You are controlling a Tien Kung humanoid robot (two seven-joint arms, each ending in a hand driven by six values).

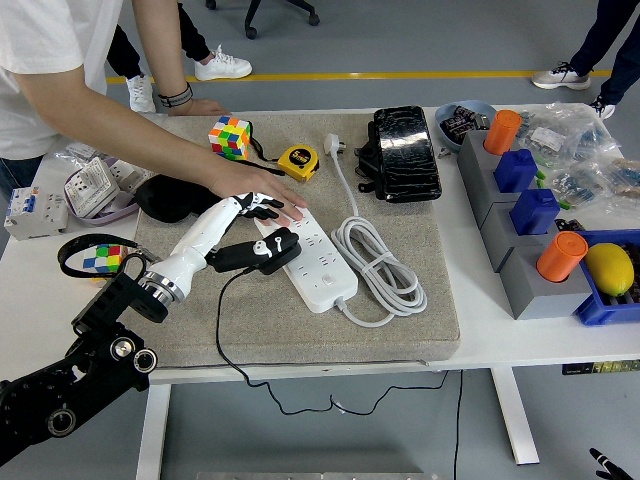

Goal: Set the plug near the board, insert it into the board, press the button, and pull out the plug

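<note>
Head view: the robot's left hand (262,232) is reaching in over the grey mat (400,320), its upper fingers (268,209) standing apart from a black plug (258,253) whose black cord (222,330) is trailing back toward the table's near edge. The plug is lying just below the fingers, its tip touching the near-left side of the white power strip (308,255), apparently not yet seated in a socket. Just beyond the robot's hand, a person's hand (262,189) is pressing flat on the strip's far end, steadying it. Only the right hand's fingertips are in view, at the bottom right corner. To do this step well, the plug's prongs likely need squaring over a socket before any downward push, with the grip firm so the plug is not twisting. Farther beyond the hand, a yellow tape measure (299,160) and a Rubik's cube (229,135) are sitting well clear.
</note>
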